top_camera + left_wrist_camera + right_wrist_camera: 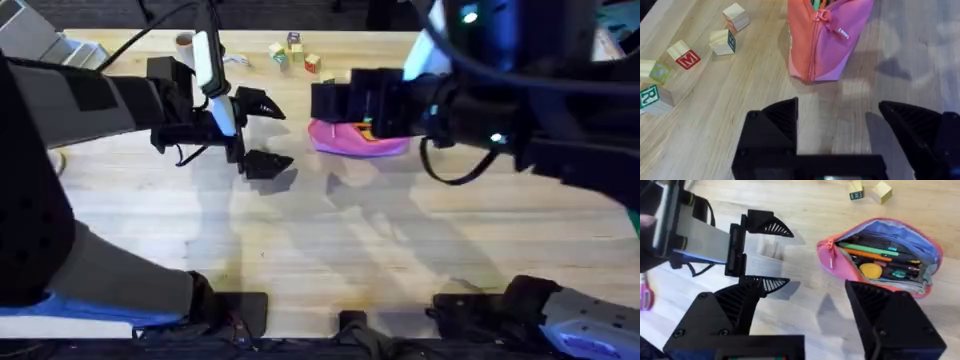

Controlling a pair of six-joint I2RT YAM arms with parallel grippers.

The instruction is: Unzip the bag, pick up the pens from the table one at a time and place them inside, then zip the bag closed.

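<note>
The pink bag (350, 140) lies on the table (330, 230) at the back centre, its zipper open and its blue lining (900, 230) showing. Inside it lie a green pen (867, 247), an orange one (872, 256) and other small things. My right gripper (805, 315) hovers open high above the bag, holding nothing. My left gripper (268, 135) stands open to the left of the bag, its fingers (775, 120) apart and empty, facing the bag's closed end (822, 45).
Several lettered wooden blocks (295, 52) sit behind the bag near the far edge. A small pink object (644, 292) lies on the wood beyond the left arm. The near half of the table is bare wood between the two arm bases.
</note>
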